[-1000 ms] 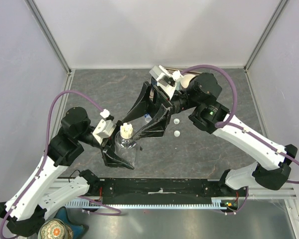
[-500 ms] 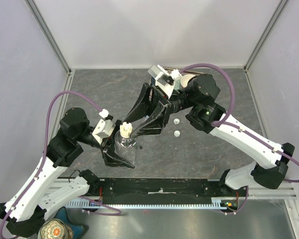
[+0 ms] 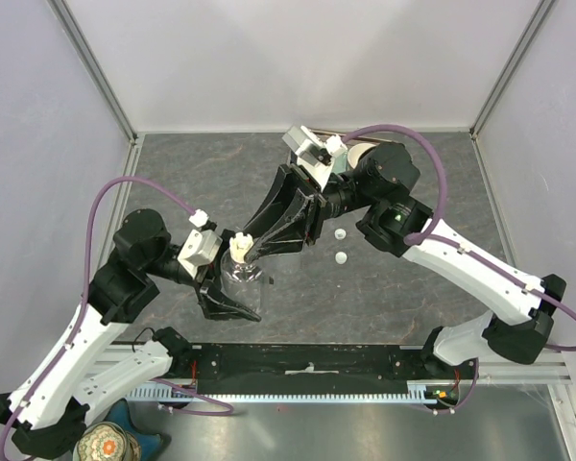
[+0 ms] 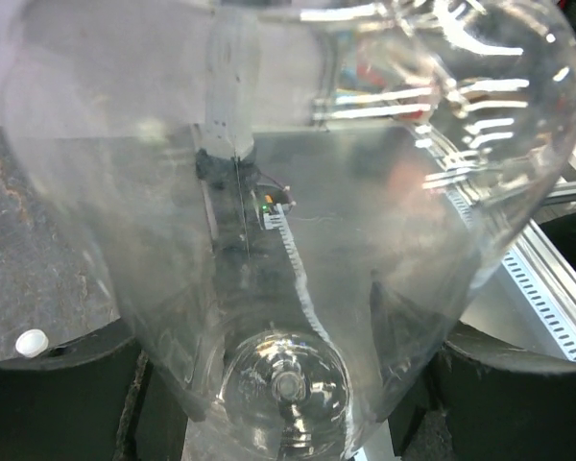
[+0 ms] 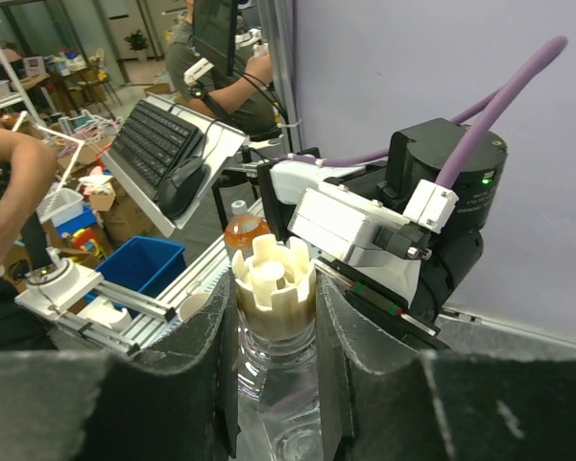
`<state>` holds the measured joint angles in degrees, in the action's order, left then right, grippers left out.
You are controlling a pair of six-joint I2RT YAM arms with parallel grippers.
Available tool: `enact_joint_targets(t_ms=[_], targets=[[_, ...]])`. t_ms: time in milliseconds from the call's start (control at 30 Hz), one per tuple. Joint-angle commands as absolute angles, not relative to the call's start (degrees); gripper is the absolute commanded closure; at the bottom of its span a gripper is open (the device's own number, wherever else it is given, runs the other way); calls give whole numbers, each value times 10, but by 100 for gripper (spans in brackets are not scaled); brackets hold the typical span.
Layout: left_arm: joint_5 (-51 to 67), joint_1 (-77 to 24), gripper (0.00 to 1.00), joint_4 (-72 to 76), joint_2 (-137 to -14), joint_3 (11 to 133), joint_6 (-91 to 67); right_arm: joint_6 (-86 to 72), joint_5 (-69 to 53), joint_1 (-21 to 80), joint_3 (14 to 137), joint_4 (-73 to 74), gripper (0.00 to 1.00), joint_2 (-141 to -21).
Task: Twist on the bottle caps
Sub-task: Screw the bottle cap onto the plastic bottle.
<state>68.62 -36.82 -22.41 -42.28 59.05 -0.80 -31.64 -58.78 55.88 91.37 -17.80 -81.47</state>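
Cream screw cap [image 3: 241,249] is pictured from above on the neck of a clear bottle [image 3: 242,283]. The bottle is clamped around its body by the left gripper [image 3: 232,296], and the cap is clasped by the right gripper [image 3: 246,252]. Two loose caps [image 3: 341,257] are seen nearby on the table [image 3: 413,182].

At the left wrist, the view is filled by the bottle's transparent wall; no label is shown.

At the right wrist, the notched cap is shown pinched between the fingers [image 5: 206,365]. It is judged best held square to the neck and turned under light downward pressure while the bottle is held fast. No writing can be read.
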Motion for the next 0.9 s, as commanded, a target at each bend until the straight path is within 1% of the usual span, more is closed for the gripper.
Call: enact_joint_targets(t_ms=[0,67,167,200,367,500,533,633,700,733,767,833,867], targets=[[619,-363,91,-203,-417,594,-5,-260,-558,563,913,-98,93,-793],[588,-363,91,-200,-417,596,-4,-239,-527,562,910,-53,94,-781],[513,-362,91,-195,-415,599,-2,-196,-489,562,902,2,99,-767],[478,-362,91,-194,-414,599,-1,-189,-457,562,898,24,100,-763],[391,-360,91,-185,-409,602,-3,-180,-377,562,868,52,100,-739],[313,-358,90,-182,-406,606,-12,-182,-279,571,859,69,100,-731],[297,-357,90,-182,-405,606,-17,-183,-219,579,855,71,100,-727],[230,-354,89,-182,-403,604,-23,-172,-122,631,850,73,100,-728],[179,-353,89,-185,-403,599,-24,-158,-22,687,861,79,100,-738],[165,-353,89,-185,-403,598,-23,-155,19,722,872,101,100,-757],[139,-353,89,-185,-403,594,-21,-153,92,737,896,114,100,-770],[114,-353,88,-189,-402,591,-19,-145,177,782,936,160,100,-806],[94,-353,88,-191,-401,588,-16,-142,261,794,950,176,100,-818]])
